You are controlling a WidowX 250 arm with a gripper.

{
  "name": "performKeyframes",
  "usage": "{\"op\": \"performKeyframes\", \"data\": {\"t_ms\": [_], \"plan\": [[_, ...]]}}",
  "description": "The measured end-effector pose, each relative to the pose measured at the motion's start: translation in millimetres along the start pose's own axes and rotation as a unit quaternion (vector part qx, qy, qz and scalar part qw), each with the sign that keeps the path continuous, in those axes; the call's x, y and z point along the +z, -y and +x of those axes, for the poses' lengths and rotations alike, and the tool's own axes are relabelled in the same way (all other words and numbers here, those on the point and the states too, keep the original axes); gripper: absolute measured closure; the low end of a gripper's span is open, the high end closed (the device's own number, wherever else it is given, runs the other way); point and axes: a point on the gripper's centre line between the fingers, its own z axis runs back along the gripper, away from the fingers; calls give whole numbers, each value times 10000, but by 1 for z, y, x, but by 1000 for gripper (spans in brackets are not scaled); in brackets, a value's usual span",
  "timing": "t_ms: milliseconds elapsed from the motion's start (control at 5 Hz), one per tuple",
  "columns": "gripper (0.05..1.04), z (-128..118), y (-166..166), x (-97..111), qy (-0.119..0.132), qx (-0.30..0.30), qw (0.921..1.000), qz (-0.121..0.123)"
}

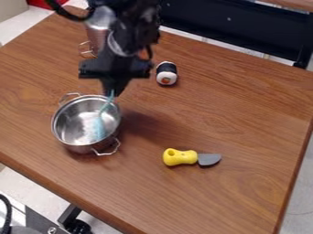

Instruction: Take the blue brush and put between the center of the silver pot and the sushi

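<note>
Silver pot (68,120), one: on the tabletop (256,137), wire handles at eleven and five o'clock. Metal vessel (99,28), one: wire handle, at the pot's twelve o'clock, partly behind the arm. Blue brush (99,127), one: head down within the pot's outline; contact unclear. Gripper (114,93), one: fingertips nearly together, pinching the brush's upper end, obstructing part of the pot-to-sushi gap. Sushi (166,74), one: pot's two o'clock. Toy knife (180,157), yellow-handled, one: pot's four o'clock, blade toward three.

Yellow handle (176,157), grey blade (209,159)
</note>
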Motion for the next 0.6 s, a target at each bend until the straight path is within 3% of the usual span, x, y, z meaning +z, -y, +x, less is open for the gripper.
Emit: {"op": "performKeyframes", "data": {"t_ms": [400,600], "plan": [[1018,10,4,12,-94,217,9997,-14],[1018,20,13,27,-326,269,9990,-150]]}}
